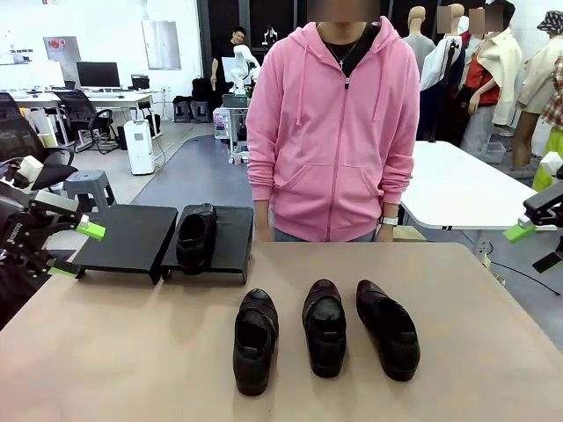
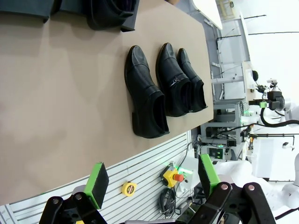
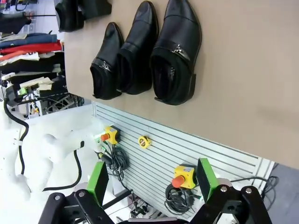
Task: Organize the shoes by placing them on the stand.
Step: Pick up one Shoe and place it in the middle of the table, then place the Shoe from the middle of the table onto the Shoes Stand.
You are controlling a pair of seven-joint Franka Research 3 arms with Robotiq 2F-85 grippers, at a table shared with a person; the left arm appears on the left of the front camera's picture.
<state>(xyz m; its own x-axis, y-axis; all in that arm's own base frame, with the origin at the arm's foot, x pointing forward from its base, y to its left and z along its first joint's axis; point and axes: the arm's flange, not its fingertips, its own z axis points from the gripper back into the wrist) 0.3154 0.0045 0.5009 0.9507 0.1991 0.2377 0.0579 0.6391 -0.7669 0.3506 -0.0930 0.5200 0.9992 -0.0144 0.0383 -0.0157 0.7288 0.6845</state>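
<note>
So 3 shoes loose, 1 on stand.

Reference: 12 o'clock is the far edge of the table.

- The stand sits at 10 o'clock.
- One shoe rests on its right panel.
- The left shoe, middle shoe and right shoe lie side by side at centre, toes toward 12 o'clock.
- The person stands behind the table at 12 o'clock.

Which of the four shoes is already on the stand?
The shoe at far left, resting on the right panel of the stand; the other three lie in a row on the tabletop.
</note>
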